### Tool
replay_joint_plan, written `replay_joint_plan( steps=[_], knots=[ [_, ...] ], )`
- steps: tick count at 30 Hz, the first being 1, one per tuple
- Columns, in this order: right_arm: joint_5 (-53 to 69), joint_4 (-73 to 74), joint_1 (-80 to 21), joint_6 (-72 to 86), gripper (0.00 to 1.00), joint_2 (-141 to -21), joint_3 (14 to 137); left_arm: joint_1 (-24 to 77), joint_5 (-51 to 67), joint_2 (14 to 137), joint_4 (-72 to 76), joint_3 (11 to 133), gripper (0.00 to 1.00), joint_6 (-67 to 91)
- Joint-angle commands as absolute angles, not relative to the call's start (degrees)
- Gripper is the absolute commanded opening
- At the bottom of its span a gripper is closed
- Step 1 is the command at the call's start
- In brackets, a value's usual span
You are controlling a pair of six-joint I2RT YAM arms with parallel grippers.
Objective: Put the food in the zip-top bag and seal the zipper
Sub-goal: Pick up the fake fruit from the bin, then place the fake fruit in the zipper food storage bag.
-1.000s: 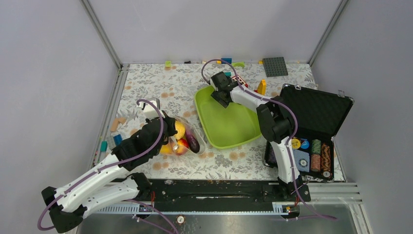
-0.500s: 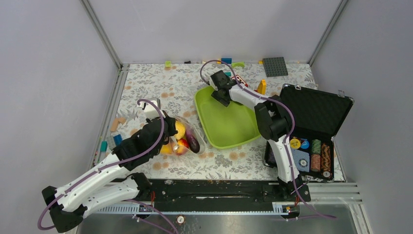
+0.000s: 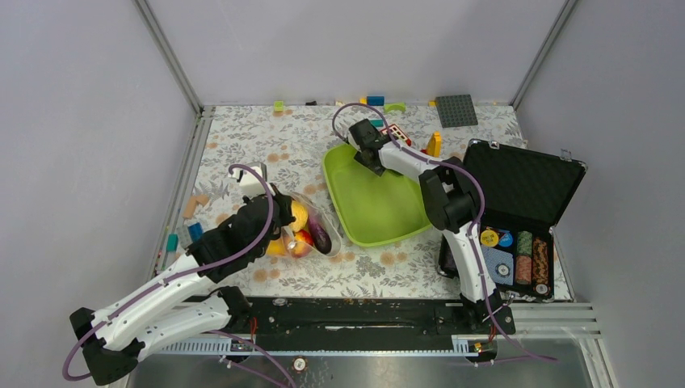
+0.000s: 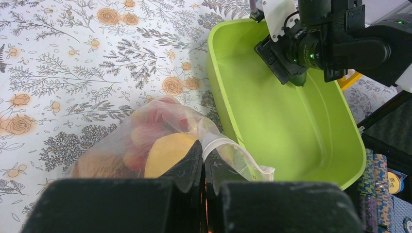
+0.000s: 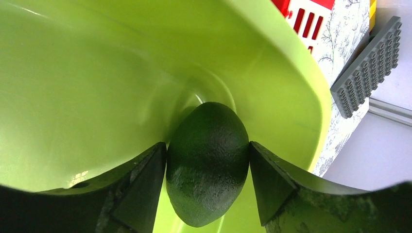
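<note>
Clear plastic comes first: the zip-top bag (image 4: pixel 121 145) lies on the flowery table cloth (image 3: pixel 242 137), close to the arms. The left gripper (image 4: pixel 203 164) has its two fingers pressed tight together on the edge of the bag by its mouth. Through the plastic I can see food inside: a yellow lemon (image 4: pixel 167 153), a red apple (image 3: pixel 303 238) and a purple eggplant (image 3: pixel 320 236), with more red and brown shapes too blurry to name. The mouth is open and floppy, and the zipper (image 4: pixel 221 141) curls up along it, not pressed shut.

Just beside the bag is the lime-green tray (image 3: pixel 380 206). Most of it looks bare. To the right sits a black case (image 3: pixel 525 190) with round chips in it.

Farther back, in the far corner of the tray, is the right gripper (image 5: pixel 208 149). A dark green fruit (image 5: pixel 208 189) with bumpy skin sits in that corner. The gripper's fingers are spread wide and hug the fruit, one on each side, and both look like they touch it. The fruit rests on the tray floor, not lifted.

Past the tray lie building blocks and a grey studded plate (image 3: pixel 456 111) by the back wall.

I think the job is more than half done. Most of the food is in the bag. What is left: lift the green fruit, carry it to the bag, drop it in, then press the zipper closed all the way along
</note>
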State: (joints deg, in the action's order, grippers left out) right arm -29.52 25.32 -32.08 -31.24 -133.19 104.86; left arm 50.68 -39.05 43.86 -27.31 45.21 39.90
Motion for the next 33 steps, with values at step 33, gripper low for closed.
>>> replay_joint_plan(
  steps=[33],
  knots=[
    [32.14, -32.92, -49.34, 16.54, 0.39, -66.38, 42.56, 50.85, -35.21, 43.58, -21.47, 45.20, 0.00, 38.59]
  ],
)
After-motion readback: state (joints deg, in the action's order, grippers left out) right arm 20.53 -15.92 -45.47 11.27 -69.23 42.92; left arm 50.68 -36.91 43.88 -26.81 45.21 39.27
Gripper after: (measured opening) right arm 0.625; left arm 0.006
